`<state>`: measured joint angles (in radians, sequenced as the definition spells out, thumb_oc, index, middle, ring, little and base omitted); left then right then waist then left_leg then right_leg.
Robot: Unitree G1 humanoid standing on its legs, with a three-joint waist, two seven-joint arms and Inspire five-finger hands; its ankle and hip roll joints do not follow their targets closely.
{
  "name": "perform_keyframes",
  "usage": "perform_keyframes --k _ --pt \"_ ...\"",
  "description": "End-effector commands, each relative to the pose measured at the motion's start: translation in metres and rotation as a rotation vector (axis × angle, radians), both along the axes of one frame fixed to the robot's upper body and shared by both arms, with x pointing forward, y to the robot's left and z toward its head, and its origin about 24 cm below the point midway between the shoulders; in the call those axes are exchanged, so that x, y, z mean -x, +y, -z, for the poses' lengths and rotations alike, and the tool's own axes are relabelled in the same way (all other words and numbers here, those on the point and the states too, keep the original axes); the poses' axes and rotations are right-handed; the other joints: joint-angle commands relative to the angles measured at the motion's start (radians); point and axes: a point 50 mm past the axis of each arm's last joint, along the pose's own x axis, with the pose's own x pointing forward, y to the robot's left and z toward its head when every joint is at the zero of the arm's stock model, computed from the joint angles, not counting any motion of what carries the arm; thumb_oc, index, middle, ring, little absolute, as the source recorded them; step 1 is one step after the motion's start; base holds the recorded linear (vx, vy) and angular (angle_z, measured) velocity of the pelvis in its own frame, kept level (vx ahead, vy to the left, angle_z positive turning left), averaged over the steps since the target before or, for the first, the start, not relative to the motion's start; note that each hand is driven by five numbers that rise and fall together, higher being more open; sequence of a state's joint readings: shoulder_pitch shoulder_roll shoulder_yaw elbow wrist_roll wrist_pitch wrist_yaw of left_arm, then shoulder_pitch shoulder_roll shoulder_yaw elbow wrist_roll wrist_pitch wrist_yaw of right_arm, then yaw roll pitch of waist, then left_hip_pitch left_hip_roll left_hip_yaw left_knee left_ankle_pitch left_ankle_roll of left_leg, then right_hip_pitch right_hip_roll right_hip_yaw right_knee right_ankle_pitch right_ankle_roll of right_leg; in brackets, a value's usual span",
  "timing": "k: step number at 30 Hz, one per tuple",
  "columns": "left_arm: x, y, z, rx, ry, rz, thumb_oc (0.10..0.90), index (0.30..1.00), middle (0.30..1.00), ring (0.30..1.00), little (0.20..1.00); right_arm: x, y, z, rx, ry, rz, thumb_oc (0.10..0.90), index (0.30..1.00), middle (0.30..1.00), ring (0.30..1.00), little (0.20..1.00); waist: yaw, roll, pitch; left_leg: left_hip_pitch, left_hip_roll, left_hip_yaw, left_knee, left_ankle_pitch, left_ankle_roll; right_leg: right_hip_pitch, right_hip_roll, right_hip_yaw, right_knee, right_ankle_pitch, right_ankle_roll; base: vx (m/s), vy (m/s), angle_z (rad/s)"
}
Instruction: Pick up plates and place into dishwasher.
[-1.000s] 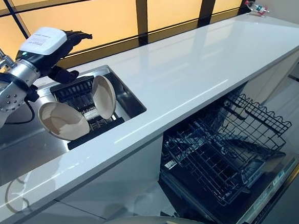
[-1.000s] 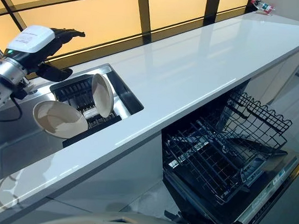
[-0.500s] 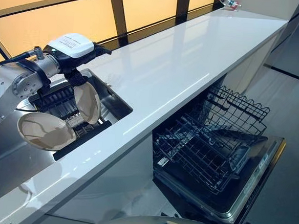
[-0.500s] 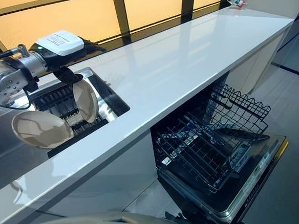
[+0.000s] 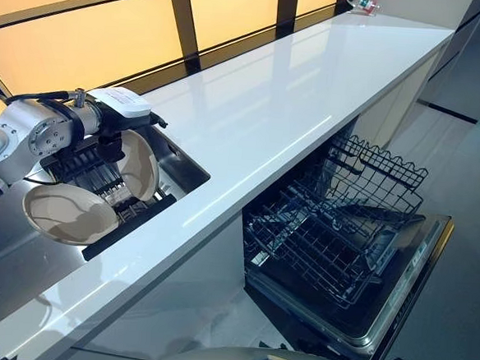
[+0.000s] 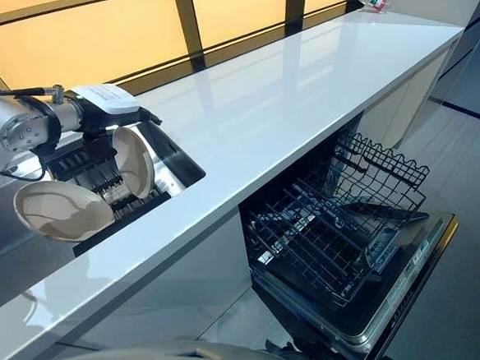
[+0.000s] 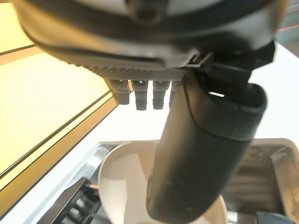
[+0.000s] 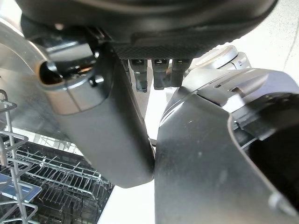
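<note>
Plates sit in the sink's black rack (image 5: 100, 170), one upright plate (image 5: 138, 165) under my left hand (image 5: 121, 110), fingers straight over its rim, another plate (image 5: 69, 214) tilted beside it, dishwasher (image 5: 343, 237) open

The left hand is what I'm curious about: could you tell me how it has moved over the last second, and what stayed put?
The left hand has come down from above the sink onto the upright plate in the rack; whether it grips yet I cannot tell. The camera also shifted. The tilted plate beside it and the open dishwasher have stayed as they were.
</note>
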<state>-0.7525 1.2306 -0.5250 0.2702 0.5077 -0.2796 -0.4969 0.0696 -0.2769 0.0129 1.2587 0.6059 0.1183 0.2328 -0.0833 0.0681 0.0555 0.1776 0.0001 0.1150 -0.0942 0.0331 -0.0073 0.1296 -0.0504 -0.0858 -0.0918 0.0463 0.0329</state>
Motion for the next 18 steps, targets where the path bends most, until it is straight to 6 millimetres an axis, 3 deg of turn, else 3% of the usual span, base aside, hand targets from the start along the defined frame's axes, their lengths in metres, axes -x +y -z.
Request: perform_keyframes --k 1,7,18 --pt "0.003 0.021 -0.103 0.015 -0.326 -0.121 0.800 0.900 0.900 0.900 0.900 -0.003 -0.014 -0.004 0.011 -0.007 0.021 0.800 0.900 0.900 0.900 0.900 0.002 0.034 0.019 0.003 -0.106 -0.040 0.007 -0.103 0.069 0.010 0.052 -0.011 0.026 -0.038 0.053 0.00 0.000 0.00" --pt "-0.001 0.018 -0.107 -0.031 -0.458 -0.084 0.800 0.900 0.900 0.900 0.900 -0.006 -0.013 -0.004 -0.004 -0.029 0.027 0.800 0.900 0.900 0.900 0.900 -0.005 0.032 0.022 0.002 -0.108 -0.036 0.007 -0.104 0.071 0.003 0.047 -0.010 0.030 -0.033 0.057 0.01 0.011 0.00" --pt "-0.014 0.017 -0.087 -0.089 -0.469 -0.081 0.800 0.900 0.900 0.900 0.900 -0.002 -0.014 -0.005 -0.013 -0.032 0.030 0.800 0.900 0.900 0.900 0.900 -0.036 0.028 0.044 -0.004 -0.107 -0.004 0.007 -0.109 0.079 -0.030 0.040 0.018 0.053 -0.024 0.072 0.02 0.034 -0.08"
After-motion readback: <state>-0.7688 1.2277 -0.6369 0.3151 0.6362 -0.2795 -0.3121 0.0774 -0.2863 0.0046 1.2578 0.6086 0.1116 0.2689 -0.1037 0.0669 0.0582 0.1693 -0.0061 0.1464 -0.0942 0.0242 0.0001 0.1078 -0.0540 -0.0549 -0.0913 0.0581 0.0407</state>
